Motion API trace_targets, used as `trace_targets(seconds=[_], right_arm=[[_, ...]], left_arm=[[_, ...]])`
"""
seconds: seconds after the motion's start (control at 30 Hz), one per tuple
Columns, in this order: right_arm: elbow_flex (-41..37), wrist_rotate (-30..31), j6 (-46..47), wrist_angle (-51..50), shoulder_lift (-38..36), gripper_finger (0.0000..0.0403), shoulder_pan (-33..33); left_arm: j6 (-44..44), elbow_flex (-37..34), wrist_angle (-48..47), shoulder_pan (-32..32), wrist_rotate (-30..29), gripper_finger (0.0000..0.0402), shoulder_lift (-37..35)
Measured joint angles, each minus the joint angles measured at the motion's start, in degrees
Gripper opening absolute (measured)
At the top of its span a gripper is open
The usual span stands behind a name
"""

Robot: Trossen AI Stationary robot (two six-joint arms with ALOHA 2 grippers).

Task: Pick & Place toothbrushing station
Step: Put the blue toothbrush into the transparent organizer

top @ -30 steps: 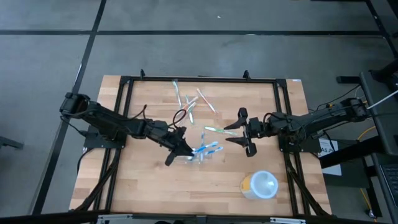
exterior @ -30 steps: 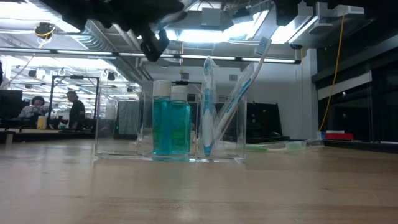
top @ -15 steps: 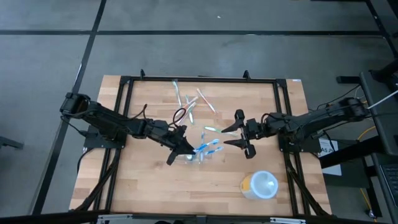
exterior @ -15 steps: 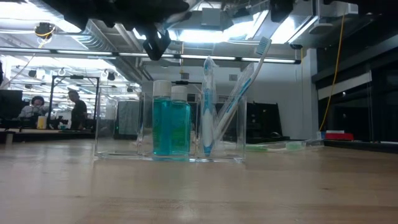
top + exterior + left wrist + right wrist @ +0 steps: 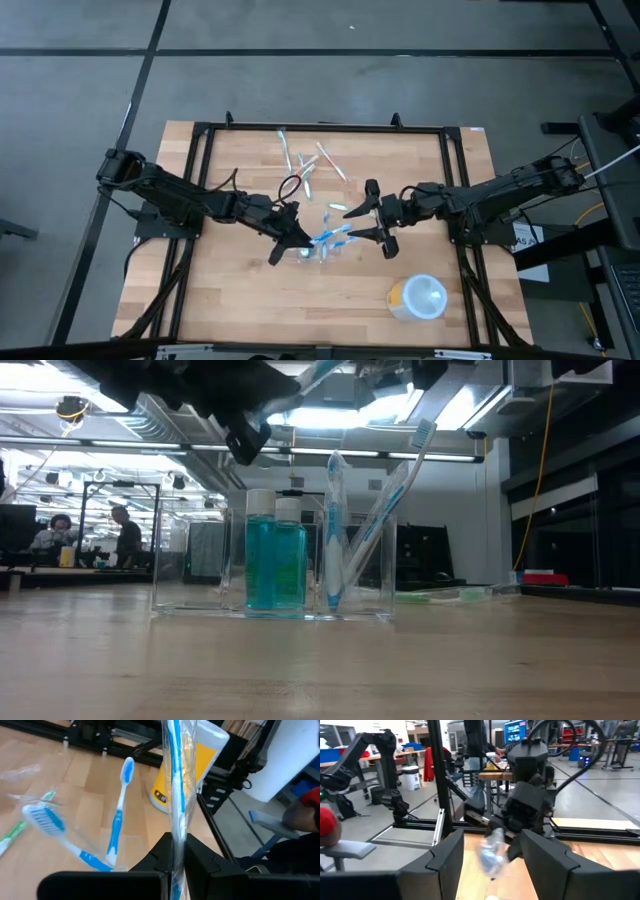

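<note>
Toothbrushing station (image 5: pixel 272 575): a clear rectangular holder standing upright on the wooden tabletop (image 5: pixel 250 300), near its middle. In the low view its compartments hold two teal bottles with white caps (image 5: pixel 276 560) and, beside them, blue-and-white toothbrushes (image 5: pixel 385 510) leaning above the rim.

Left pincer (image 5: pixel 297 238): directly over the station, on the side nearer the left arm. Its fingers are pressed together on a wrapped blue toothbrush (image 5: pixel 175 785), which the left wrist view shows standing upright between them in its clear sleeve.

Right pincer (image 5: pixel 362 218): just beside the station on the opposite side, facing the left pincer. Its fingers are half open and the wrapped toothbrush held by the left pincer shows between them; the right wrist view looks past both fingers (image 5: pixel 445 860) toward the left arm's wrist.

Round white and yellow container (image 5: pixel 418 297): on the tabletop, well apart from the station, toward the right arm's near corner.

Loose toothbrushes (image 5: pixel 305 160): scattered on the tabletop beyond the station, toward the far edge; one green-and-white brush (image 5: pixel 340 208) lies near the right pincer.

People at benches (image 5: pixel 120 535) appear in the room far behind the station.
</note>
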Motion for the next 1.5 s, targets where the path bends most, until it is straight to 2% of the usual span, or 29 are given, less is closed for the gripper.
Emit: trace_targets(seconds=[0.6,0.77,0.97,1.03,1.5], right_arm=[[0.0,0.5,-0.5,-0.5,-0.3,0.0142,0.2],[0.0,0.5,-0.9,-0.5,-0.3,0.0096,0.3],[0.0,0.7,-1.1,-0.5,-0.3,0.0017,0.2],[0.0,0.7,-1.4,-0.5,-0.3,0.0007,0.2],[0.0,0.5,-1.5,-1.1,-0.4,0.0002,0.2]], left_arm=[[0.0,0.0,-0.2,0.0,-0.9,0.0018,0.0],[0.0,0.0,-0.2,0.0,-0.9,0.0018,0.0],[0.0,0.0,-0.4,0.0,-0.8,0.0018,0.0],[0.1,-0.1,-0.4,0.0,-0.7,0.0021,0.0],[2.0,-0.1,1.1,-0.1,-2.5,0.0147,-0.1]])
